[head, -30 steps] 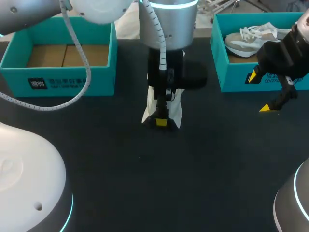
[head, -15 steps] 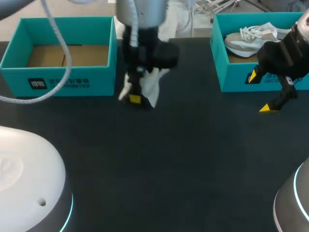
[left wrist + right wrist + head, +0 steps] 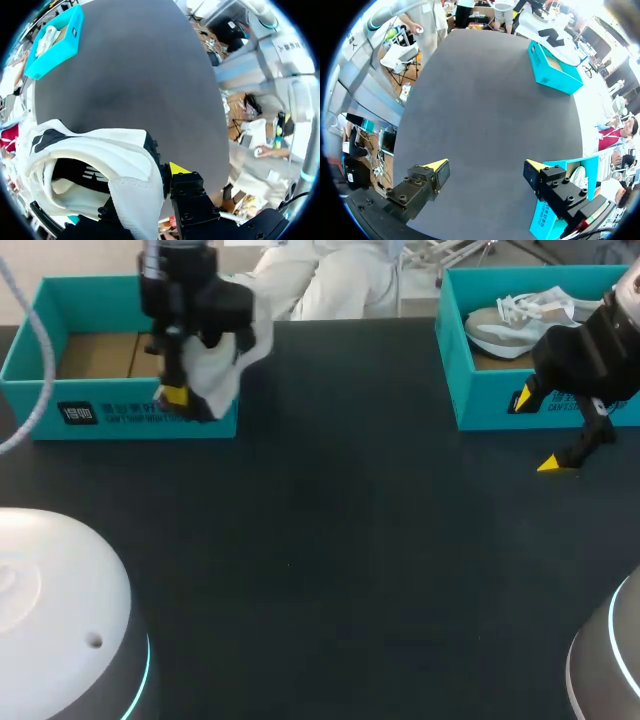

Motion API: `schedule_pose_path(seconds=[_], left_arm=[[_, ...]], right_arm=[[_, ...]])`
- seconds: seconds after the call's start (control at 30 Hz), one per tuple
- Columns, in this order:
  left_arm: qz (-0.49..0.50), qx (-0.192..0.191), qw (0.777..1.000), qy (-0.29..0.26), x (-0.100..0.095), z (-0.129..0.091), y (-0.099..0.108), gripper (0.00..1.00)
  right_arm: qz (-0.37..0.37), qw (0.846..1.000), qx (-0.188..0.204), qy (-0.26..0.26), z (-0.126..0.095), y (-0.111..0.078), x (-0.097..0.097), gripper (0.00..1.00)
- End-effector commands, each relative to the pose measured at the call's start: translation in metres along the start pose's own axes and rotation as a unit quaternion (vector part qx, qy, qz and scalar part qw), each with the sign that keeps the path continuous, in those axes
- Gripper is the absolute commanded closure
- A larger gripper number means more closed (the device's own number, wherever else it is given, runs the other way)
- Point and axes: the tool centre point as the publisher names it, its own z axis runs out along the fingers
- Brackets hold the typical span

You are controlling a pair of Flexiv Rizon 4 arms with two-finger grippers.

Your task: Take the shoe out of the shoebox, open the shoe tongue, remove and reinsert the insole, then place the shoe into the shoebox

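My left gripper is shut on a white shoe and holds it in the air over the front right corner of the left teal shoebox. In the left wrist view the white shoe with its dark inside fills the space between the fingers of the left gripper; one yellow fingertip shows beside it and the other is hidden. My right gripper hangs open with nothing between its fingers, in front of the right teal shoebox. The right wrist view shows the right gripper wide open above bare table.
The left shoebox shows a brown cardboard floor. A second pale shoe lies in the right shoebox. In the right wrist view the left box stands far ahead and the right box is close beside one finger.
My left arm has carried the shoe from the middle of the table back and to the left, up to the left shoebox. The right arm has not moved.
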Motion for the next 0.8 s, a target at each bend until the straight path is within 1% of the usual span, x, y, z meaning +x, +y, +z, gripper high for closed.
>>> schedule_pose_path(seconds=[0.03, 0.07, 0.1, 0.2, 0.33, 0.37, 0.8], left_arm=[[0.017, 0.04, 0.999, 0.003, -0.006, -0.001, 0.076, 1.0], [0.018, 0.039, 0.999, 0.012, -0.008, -0.002, 0.083, 1.0], [0.027, 0.029, 0.999, 0.009, -0.01, -0.002, 0.091, 1.0], [0.032, 0.018, 0.999, 0.014, -0.014, -0.004, 0.11, 1.0], [0.033, 0.02, 0.999, 0.017, -0.018, -0.012, 0.131, 1.0], [0.028, 0.027, 0.999, 0.019, -0.019, -0.013, 0.134, 1.0], [0.028, 0.027, 0.999, 0.019, -0.019, -0.013, 0.134, 1.0]], right_arm=[[0.0, 1.0, 0.002, 0.001, 0.001, 0.001, -0.002, 0.0], [0.0, 1.0, 0.002, 0.001, 0.001, 0.001, -0.002, 0.0], [0.0, 1.0, 0.002, 0.001, 0.001, 0.001, -0.002, 0.0], [0.0, 1.0, 0.002, 0.001, 0.001, 0.001, -0.002, 0.0], [0.0, 1.0, 0.002, 0.001, 0.001, 0.001, -0.002, 0.0], [0.0, 1.0, 0.002, 0.001, 0.001, 0.001, -0.002, 0.0], [0.0, 1.0, 0.002, 0.001, 0.001, 0.001, -0.002, 0.0]])
